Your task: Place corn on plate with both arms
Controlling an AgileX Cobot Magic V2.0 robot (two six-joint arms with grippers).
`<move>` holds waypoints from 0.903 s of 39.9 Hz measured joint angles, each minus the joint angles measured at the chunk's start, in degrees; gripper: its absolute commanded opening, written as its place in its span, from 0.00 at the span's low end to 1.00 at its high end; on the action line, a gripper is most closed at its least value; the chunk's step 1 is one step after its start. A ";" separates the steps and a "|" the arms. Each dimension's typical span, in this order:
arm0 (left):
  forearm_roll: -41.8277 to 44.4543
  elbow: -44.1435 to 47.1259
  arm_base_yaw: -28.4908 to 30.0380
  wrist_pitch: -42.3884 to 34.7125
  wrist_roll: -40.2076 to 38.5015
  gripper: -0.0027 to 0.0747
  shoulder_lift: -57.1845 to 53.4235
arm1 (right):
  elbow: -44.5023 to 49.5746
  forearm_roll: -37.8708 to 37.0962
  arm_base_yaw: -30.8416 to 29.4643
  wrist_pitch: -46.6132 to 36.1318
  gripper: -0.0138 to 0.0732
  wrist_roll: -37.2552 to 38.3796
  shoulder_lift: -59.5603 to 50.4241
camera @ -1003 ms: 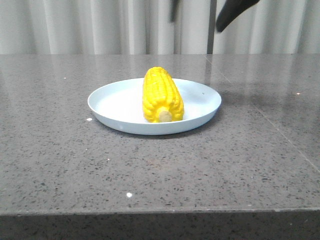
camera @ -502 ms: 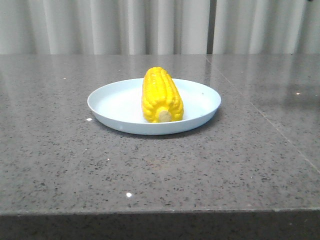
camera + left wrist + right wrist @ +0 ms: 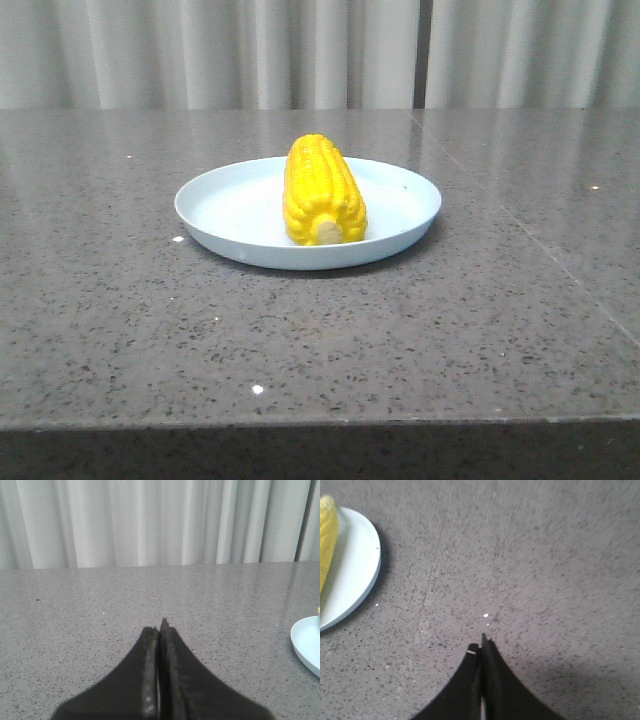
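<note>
The yellow corn (image 3: 322, 190) lies on the pale blue plate (image 3: 230, 215) in the middle of the table, its beige stub end towards the camera. No gripper shows in the front view. In the left wrist view my left gripper (image 3: 159, 630) is shut and empty over bare table, with the plate's edge (image 3: 306, 642) off to one side. In the right wrist view my right gripper (image 3: 480, 647) is shut and empty above the table, apart from the plate (image 3: 355, 575) and the corn (image 3: 327, 535).
The table is a grey speckled stone top (image 3: 480, 320) with a seam line running across it (image 3: 560, 265). Pale curtains (image 3: 300, 50) hang behind the far edge. The front edge of the table is near the camera.
A dark gripper that showed at the top of the front view one second ago has moved out of view. The corn and plate have not moved.
</note>
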 measured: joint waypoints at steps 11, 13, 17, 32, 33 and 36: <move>0.00 0.00 0.00 0.00 0.00 0.01 0.00 | 15.15 -7.34 0.00 -8.34 0.02 -0.23 -23.51; 0.00 0.00 0.00 0.00 0.00 0.01 0.00 | 16.56 -7.67 0.00 -8.66 0.02 -0.23 -26.18; 0.00 0.00 0.00 0.00 0.00 0.01 0.00 | 17.52 -7.84 0.00 -9.68 0.02 -0.23 -29.68; 0.00 0.00 0.00 0.00 0.00 0.01 0.00 | 17.66 -7.88 0.00 -11.52 0.02 -0.23 -30.41; 0.00 0.00 0.00 0.00 0.00 0.01 0.00 | 17.66 -7.88 0.00 -11.52 0.02 -0.23 -30.41; 0.00 0.00 0.00 0.00 0.00 0.01 0.00 | 17.89 -7.88 0.00 -11.60 0.02 -0.23 -30.41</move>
